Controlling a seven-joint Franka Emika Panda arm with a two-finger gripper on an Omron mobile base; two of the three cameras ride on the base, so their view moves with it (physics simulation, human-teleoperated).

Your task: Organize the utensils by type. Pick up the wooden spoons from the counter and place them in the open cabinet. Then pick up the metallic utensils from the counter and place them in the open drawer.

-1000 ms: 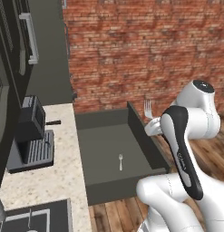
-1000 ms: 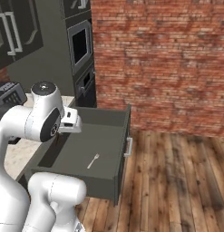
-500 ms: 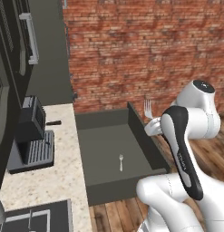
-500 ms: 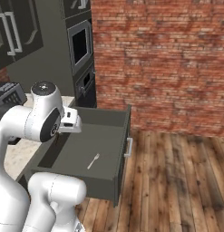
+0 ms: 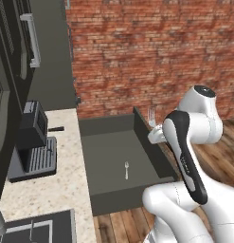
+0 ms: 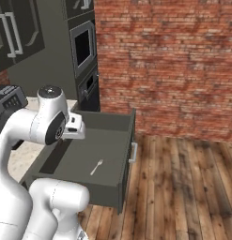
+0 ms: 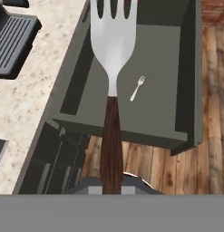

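Observation:
My gripper (image 7: 112,180) is shut on the dark brown handle of a silver-tined fork (image 7: 113,41). The fork stands upright (image 5: 150,114) above the right wall of the open drawer (image 5: 148,142), with my gripper (image 5: 155,135) just below the tines. A small thin silver fork (image 7: 137,88) lies on the drawer's flat bottom (image 5: 126,169), also visible from the right (image 6: 96,167). The beige speckled counter (image 7: 31,90) runs along the drawer's left side. The wooden spoons and the open cabinet are out of view.
A black coffee machine (image 5: 33,142) stands on the counter (image 5: 66,175) left of the drawer. Dark wall cabinets with silver bar handles (image 5: 31,38) hang above it. Built-in ovens (image 6: 82,51) and a brick wall lie behind the drawer (image 6: 122,178); wooden floor spreads to its right.

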